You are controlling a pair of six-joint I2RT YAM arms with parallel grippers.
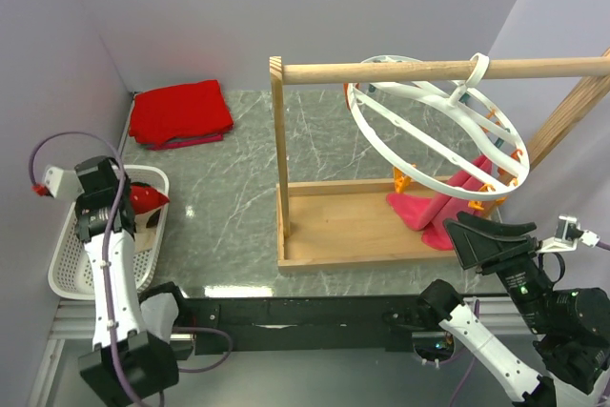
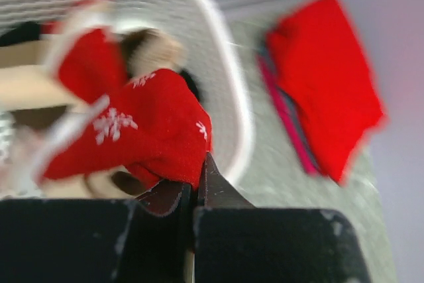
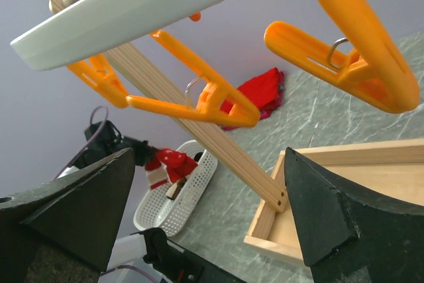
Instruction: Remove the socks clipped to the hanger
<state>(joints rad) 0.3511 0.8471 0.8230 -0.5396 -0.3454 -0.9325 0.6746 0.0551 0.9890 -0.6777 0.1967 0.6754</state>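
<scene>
From the top view, we see the left gripper (image 1: 136,201) over the white basket (image 1: 67,278) at the left, with a red sock (image 1: 152,197) hanging at its tip. The hanger (image 1: 381,145) hangs by its hook from the wooden rail (image 1: 381,71), and pink socks (image 1: 429,212) droop from its pegs onto the wooden base. The right gripper (image 1: 462,235) sits just beside them, its fingers spread wide and holding nothing. We judge two steps in hand: dropping the red sock, and reaching for a pink one.

In the left wrist view, the jaws are pressed together on the red sock's edge, and its snowflake pattern shows best here. Other socks lie in the basket below. We would let go only once the sock hangs inside the rim, not across it. The folded red cloth (image 2: 324,77) lies apart on the table.

The right wrist view looks up between parted fingers at the orange pegs (image 3: 199,101) under the white ring. The pink socks are out of its sight, so we would steer by the top view. We would take the fabric just below its peg and pull steadily downward, lest the ring swing
</scene>
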